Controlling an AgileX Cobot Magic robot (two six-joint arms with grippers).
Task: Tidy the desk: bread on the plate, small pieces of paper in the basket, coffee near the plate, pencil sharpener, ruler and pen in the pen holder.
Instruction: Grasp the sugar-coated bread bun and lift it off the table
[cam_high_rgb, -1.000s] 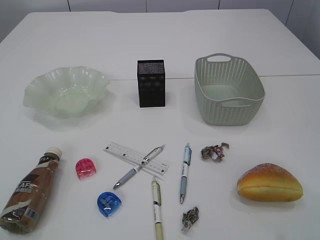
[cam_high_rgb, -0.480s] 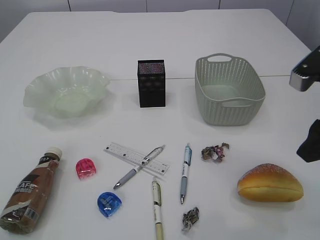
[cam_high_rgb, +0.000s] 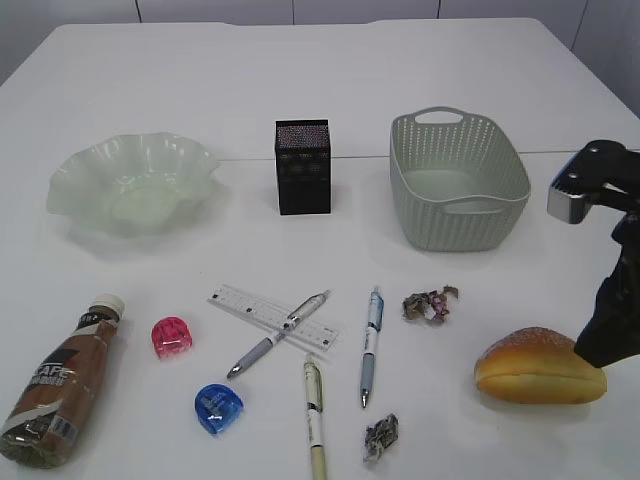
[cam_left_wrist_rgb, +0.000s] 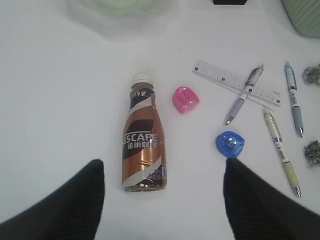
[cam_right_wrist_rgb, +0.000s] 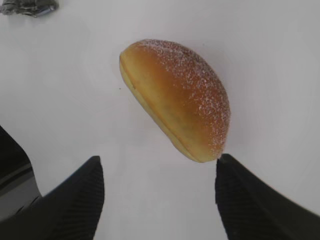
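The bread (cam_high_rgb: 538, 366) lies at the front right. My right gripper (cam_high_rgb: 603, 340) hangs open at its right end; in the right wrist view the bread (cam_right_wrist_rgb: 180, 95) lies just ahead of the open jaws (cam_right_wrist_rgb: 158, 161). My left gripper (cam_left_wrist_rgb: 162, 167) is open above the lying coffee bottle (cam_left_wrist_rgb: 144, 145), and is out of the exterior view. The glass plate (cam_high_rgb: 130, 185), black pen holder (cam_high_rgb: 302, 167) and basket (cam_high_rgb: 457, 180) stand at the back. A ruler (cam_high_rgb: 250, 305), three pens (cam_high_rgb: 370, 345), a pink sharpener (cam_high_rgb: 171, 337), a blue sharpener (cam_high_rgb: 218, 408) and two paper balls (cam_high_rgb: 429, 304) lie in front.
The coffee bottle (cam_high_rgb: 60, 380) lies near the table's front left edge. One pen (cam_high_rgb: 278, 333) lies across the ruler. The second paper ball (cam_high_rgb: 380, 438) lies near the front edge, beside a yellow pen (cam_high_rgb: 314, 418).
My right arm has come in from the right edge and moved down and left to the bread's right end. The objects on the table have not moved.
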